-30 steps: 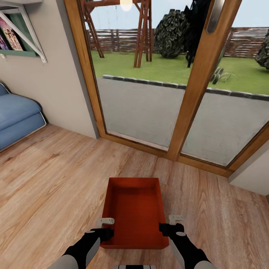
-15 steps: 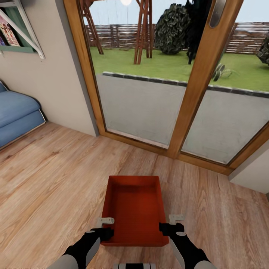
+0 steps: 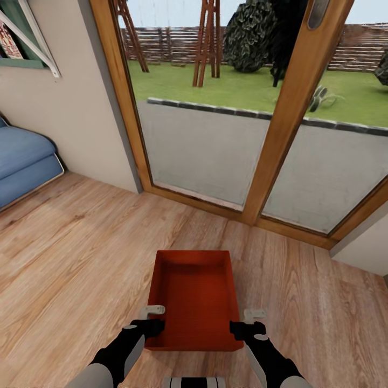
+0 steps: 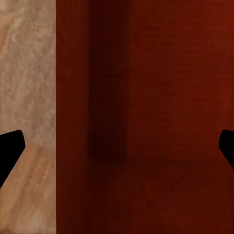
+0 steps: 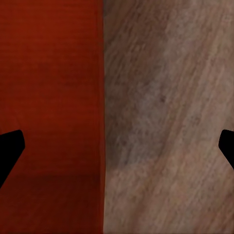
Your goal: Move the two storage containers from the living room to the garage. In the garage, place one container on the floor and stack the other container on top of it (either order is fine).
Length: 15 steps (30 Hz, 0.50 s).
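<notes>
One orange-red storage container (image 3: 194,302) lies open side up on the light wood floor of the living room, just in front of me. My left gripper (image 3: 153,322) is at its near left corner. In the left wrist view the left gripper (image 4: 117,151) is open, with the container's side wall (image 4: 73,117) between its wide-spread fingertips. My right gripper (image 3: 243,322) is at the near right corner. The right wrist view has that gripper (image 5: 117,151) open too, straddling the container's rim (image 5: 102,97), red inside on one side and floor on the other.
Wood-framed glass doors (image 3: 280,134) stand straight ahead, with a patio and lawn behind them. A blue sofa (image 3: 21,161) sits at the far left against the beige wall (image 3: 75,108), under a shelf. Wood plank floor (image 3: 70,253) spreads around the container.
The whole picture has slid upward a little, so the camera has moved. The container shifted with the floor. Both grippers keep their places at its near corners.
</notes>
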Motion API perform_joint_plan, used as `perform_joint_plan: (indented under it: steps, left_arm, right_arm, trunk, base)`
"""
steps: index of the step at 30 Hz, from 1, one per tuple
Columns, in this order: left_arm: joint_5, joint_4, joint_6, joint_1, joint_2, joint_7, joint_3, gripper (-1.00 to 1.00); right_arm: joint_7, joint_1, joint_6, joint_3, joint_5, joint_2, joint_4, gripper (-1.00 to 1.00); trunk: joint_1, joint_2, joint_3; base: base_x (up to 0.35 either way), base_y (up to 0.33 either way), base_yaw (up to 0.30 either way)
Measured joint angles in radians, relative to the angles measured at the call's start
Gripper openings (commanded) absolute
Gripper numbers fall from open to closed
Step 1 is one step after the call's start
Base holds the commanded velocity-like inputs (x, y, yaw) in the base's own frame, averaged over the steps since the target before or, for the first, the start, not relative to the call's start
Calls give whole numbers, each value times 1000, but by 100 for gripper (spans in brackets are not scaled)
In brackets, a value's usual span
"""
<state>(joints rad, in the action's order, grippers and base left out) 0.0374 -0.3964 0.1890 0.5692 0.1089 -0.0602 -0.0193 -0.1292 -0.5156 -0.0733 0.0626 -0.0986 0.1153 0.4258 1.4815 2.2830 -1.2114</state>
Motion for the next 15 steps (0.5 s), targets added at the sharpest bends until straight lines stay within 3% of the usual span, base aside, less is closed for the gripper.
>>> perform_joint_plan:
  steps: [15]
  left_arm:
    - [0,1,0,0,0,-1,-1,100]
  right_arm:
    - [3,0,-2,1,0,-3,2,100]
  trunk:
    - [0,0,-9]
  base:
    - [0,0,0]
